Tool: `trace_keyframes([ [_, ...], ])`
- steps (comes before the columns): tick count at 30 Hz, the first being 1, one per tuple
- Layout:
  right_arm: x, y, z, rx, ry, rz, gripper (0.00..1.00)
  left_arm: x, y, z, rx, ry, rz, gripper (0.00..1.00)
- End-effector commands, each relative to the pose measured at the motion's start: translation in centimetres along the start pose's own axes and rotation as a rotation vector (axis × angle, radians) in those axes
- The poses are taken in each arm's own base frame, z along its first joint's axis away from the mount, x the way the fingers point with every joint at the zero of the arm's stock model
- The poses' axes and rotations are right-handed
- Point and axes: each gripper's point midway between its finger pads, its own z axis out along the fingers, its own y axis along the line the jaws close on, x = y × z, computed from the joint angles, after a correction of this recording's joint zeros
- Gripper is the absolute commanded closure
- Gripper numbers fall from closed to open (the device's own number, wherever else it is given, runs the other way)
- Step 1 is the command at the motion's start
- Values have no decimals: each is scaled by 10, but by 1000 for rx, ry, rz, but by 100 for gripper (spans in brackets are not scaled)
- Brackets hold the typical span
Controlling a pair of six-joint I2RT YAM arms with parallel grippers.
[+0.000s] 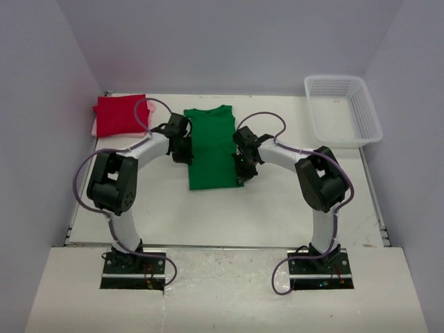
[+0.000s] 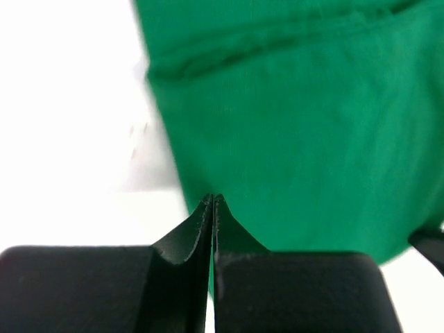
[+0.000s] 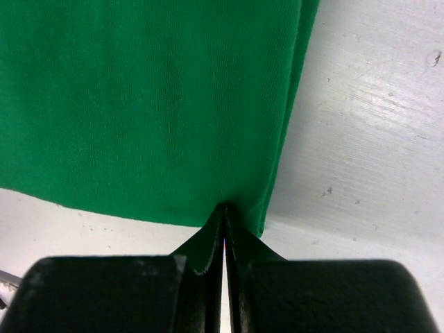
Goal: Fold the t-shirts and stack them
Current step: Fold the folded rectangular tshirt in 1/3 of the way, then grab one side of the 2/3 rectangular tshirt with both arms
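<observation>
We have both arms at the green t-shirt [image 1: 211, 149], flat mid-surface [image 1: 277, 208].
Left gripper [image 2: 213, 198] fingers together at its left edge, right gripper [image 3: 223, 207] fingers together at its near right corner; cloth pinched, cannot tell. Red t-shirt [image 1: 121, 114] folded over pink t-shirt [image 1: 95, 129], far left corner.

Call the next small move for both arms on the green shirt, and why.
Probably move just the left gripper away and keep the right one at the near right corner. The left gripper and right gripper each look shut at a side edge of the green shirt, which lies flat and long, not yet halved. The red shirt is already folded.
</observation>
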Motion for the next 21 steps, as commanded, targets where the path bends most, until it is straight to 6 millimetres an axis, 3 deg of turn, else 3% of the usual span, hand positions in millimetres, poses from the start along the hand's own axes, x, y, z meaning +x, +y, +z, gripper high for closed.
trace_keyframes([
  [1,9,0,12,-6,18,11,100,-28,-3,-47,-48,-185,-19,100],
  [4,10,-1,14,-5,19,10,100,-33,-13,-82,-30,-279,4,100],
  [5,10,-1,14,-1,23,11,100,-33,-24,-99,-15,-322,43,100],
  [8,11,-3,15,4,27,11,100,-23,-43,-117,20,-331,96,100],
  [12,11,-4,15,9,28,13,100,17,-62,-103,144,-203,101,100],
  [16,12,-3,14,6,26,10,100,58,-51,-70,122,-121,93,100],
  [21,11,-1,13,-5,23,9,100,66,-42,-54,93,-138,89,100],
])
